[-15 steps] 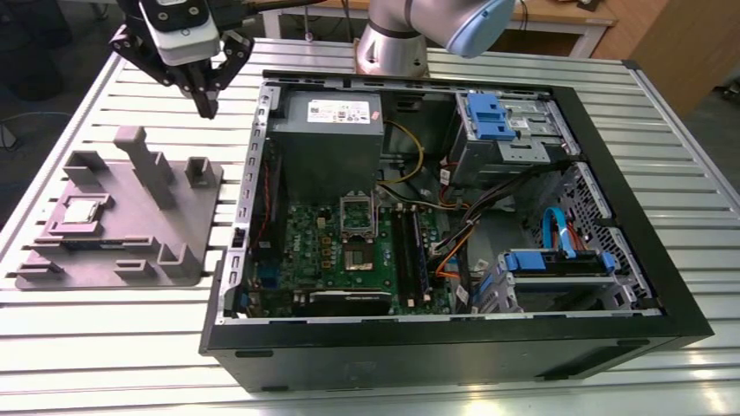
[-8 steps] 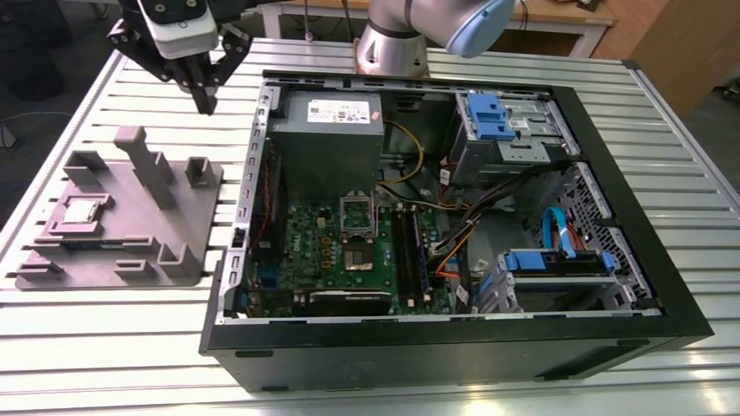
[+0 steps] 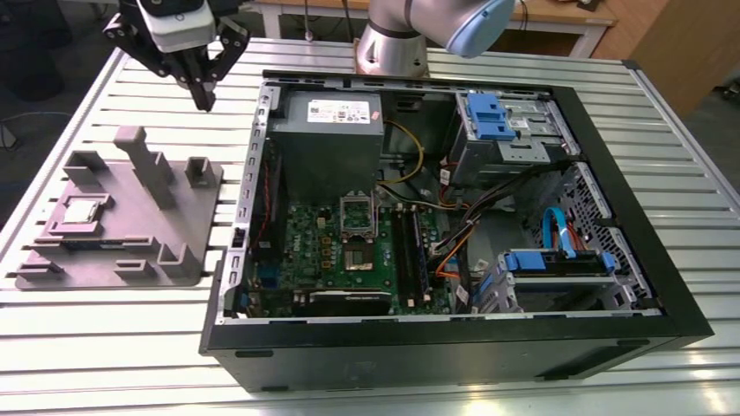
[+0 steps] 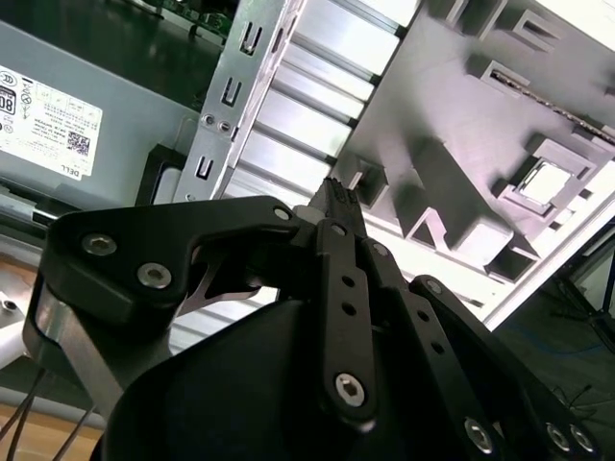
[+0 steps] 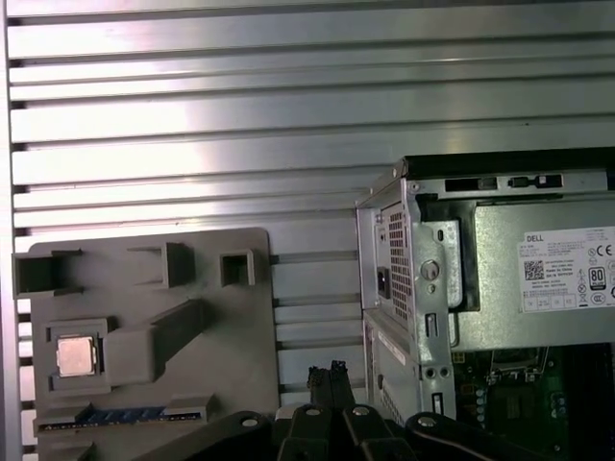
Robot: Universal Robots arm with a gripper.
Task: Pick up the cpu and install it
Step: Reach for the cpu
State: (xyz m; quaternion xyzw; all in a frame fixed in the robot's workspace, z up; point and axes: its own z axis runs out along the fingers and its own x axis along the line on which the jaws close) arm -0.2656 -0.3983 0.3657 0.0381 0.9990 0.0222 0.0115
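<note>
Here, we see the gripper point(image 3: 208, 100) poised empty, fingers pressed together, beside the open computer case point(image 3: 463, 351), well apart from the cpu point(image 3: 83, 213) seated on its grey fixture plate point(image 3: 116, 236), whose upright blocks point(image 3: 145, 165) could, we judge, snag a misaligned descent.

Open computer case point(image 3: 463, 357) on slatted table point(image 3: 104, 347)
Grey fixture plate point(image 3: 110, 251) beside it, at the exterior view's left.

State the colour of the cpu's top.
Silvery-grey; the cpu shows best in the first wrist view, on the grey fixture plate.
</note>
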